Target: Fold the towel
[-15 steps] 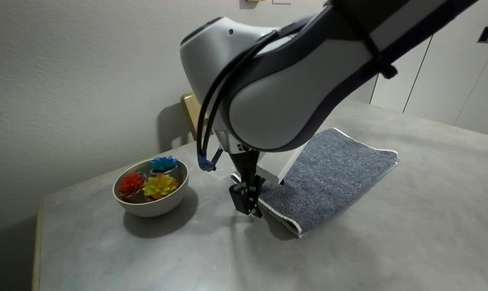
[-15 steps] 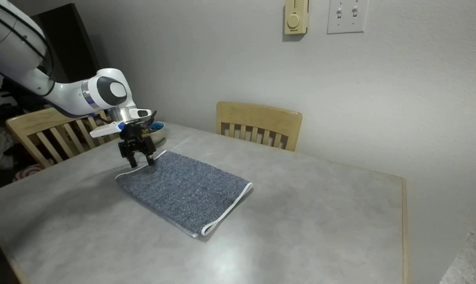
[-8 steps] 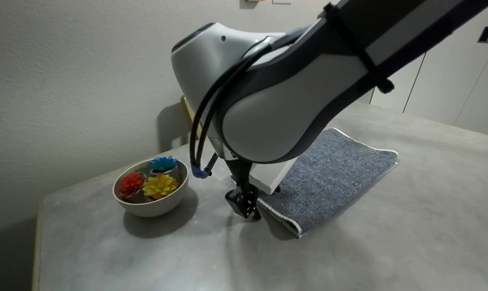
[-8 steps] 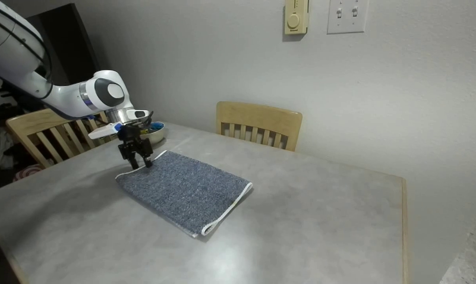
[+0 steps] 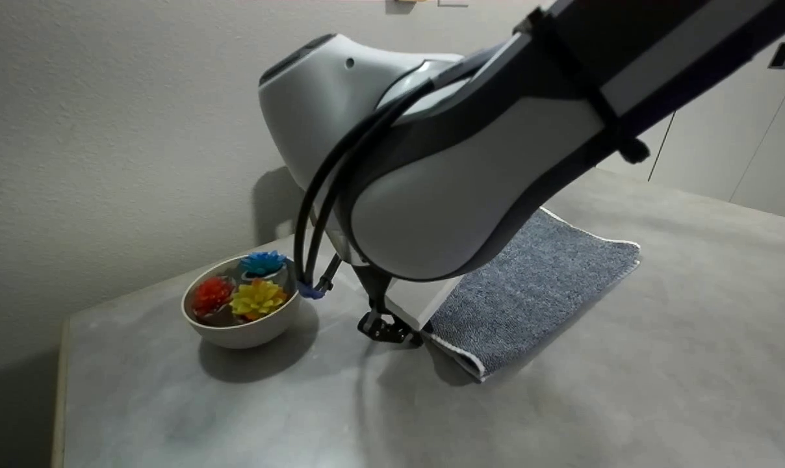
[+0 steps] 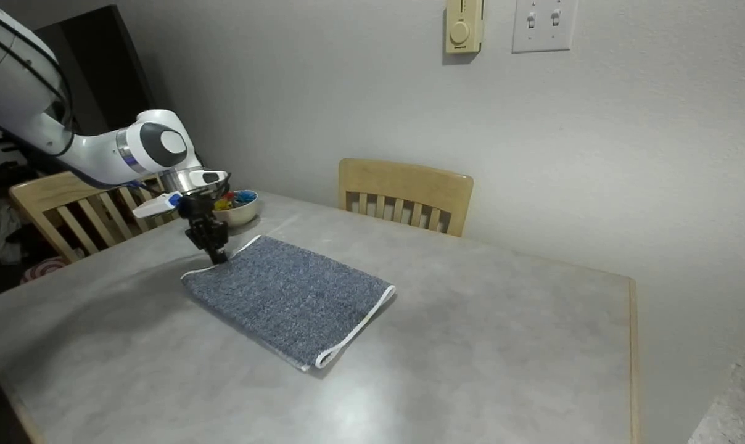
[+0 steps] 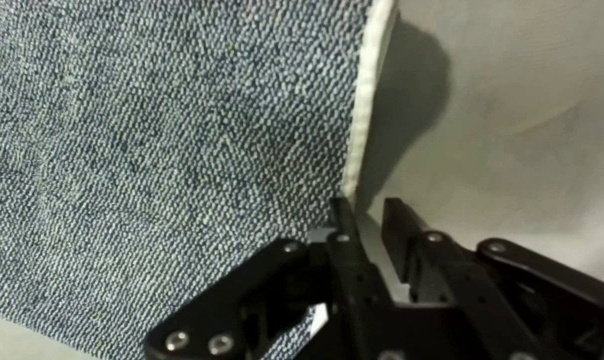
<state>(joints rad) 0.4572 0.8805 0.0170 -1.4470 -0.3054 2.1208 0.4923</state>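
Two wooden chairs point(image 6: 404, 175) stand at a grey table point(image 6: 502, 345) beside a pale wall point(image 6: 286, 92) bearing a switch plate point(image 6: 543, 38).

In exterior view, passage over counter point(image 6: 502, 345) right of towel point(image 6: 292, 302); bowl point(image 6: 243, 213) beyond end effector point(image 6: 219, 257) obstructs left; chair point(image 6: 403, 179) at far edge.

the tabletop point(image 6: 489, 345) is mottled grey, bordered by a thin tan edge. the towel point(image 6: 292, 302) lies on it, white-rimmed, its layers showing at a corner in both exterior views. the bowl point(image 5: 249, 336) stands upright near the towel, apart from it.
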